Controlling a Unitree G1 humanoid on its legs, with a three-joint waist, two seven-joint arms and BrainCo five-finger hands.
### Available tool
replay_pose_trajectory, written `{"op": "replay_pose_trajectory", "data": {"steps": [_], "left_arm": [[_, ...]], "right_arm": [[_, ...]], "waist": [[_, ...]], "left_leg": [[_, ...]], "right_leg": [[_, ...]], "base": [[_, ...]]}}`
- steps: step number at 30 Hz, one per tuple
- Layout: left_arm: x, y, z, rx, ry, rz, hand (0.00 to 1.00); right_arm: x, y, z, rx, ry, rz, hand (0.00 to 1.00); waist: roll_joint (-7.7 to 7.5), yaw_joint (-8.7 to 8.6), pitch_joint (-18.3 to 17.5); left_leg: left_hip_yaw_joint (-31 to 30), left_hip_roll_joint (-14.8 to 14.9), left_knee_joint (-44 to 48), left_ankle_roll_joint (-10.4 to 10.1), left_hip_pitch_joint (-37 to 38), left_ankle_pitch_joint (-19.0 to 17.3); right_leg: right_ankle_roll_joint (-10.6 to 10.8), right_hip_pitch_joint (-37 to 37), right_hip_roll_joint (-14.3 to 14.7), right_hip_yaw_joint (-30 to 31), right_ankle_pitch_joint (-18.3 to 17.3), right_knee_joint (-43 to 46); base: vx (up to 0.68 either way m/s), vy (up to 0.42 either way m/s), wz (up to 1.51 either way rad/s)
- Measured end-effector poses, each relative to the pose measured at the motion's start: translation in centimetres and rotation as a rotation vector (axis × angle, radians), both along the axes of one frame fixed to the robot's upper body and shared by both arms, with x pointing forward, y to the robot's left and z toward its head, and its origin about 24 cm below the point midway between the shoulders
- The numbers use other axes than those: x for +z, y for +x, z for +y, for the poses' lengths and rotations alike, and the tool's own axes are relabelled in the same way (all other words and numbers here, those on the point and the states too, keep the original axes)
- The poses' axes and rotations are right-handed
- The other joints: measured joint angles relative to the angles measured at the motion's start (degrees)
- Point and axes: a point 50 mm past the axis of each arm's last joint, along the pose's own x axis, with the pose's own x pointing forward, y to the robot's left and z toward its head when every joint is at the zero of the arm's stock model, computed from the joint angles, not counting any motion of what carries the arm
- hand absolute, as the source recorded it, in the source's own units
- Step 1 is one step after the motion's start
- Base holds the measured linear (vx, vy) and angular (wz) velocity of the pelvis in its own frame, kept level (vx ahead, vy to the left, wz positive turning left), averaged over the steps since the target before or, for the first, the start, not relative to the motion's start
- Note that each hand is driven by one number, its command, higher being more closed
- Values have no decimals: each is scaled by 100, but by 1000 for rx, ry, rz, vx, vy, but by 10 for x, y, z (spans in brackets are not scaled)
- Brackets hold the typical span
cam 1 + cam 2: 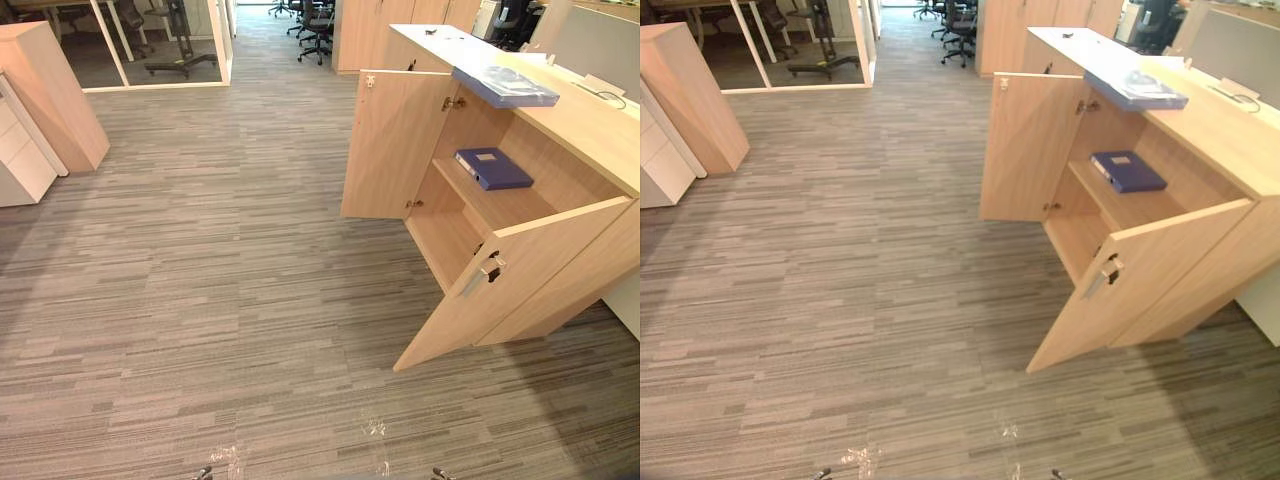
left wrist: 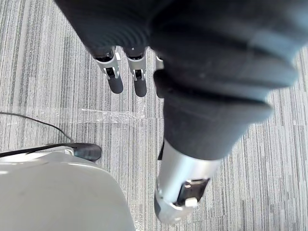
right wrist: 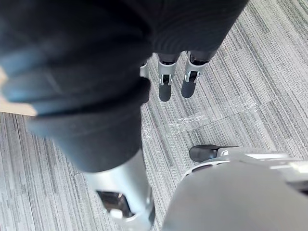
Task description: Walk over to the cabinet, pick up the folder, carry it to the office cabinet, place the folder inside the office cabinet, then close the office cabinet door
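Office cabinet (image 1: 590, 130), both doors (image 1: 395, 140) open (blue folder (image 1: 493, 168) flat on its shelf). Left hand (image 2: 138, 81) and right hand (image 3: 165, 86) hang over carpet (image 1: 200, 300), fingers straight, holding nothing.

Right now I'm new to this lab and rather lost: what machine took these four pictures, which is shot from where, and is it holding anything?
The machine is a humanoid robot that walks on two legs. The two wide pictures come from a stereo camera on its head. They look down at a grey striped carpet and a light wooden cabinet with its doors standing open. A dark blue folder lies flat on the shelf inside. A pale blue plastic folder lies on the cabinet's top, near its front edge. The two close pictures come from cameras on the robot's wrists. They show the left hand and the right hand hanging over the carpet with straight fingers, holding nothing.
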Motion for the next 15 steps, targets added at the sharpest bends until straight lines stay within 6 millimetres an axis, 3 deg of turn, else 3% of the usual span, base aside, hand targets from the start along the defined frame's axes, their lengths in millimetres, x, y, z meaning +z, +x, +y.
{"op": "replay_pose_trajectory", "data": {"steps": [15], "left_arm": [[1,3,1,-1,35,-18,0]], "right_arm": [[0,2,1,-10,2,-9,0]], "waist": [[-56,-3,72]], "left_leg": [[50,-6,-136,-10,131,84]], "right_leg": [[-4,30,-2,1,22,-35]], "base": [[-35,-1,-1]]}}
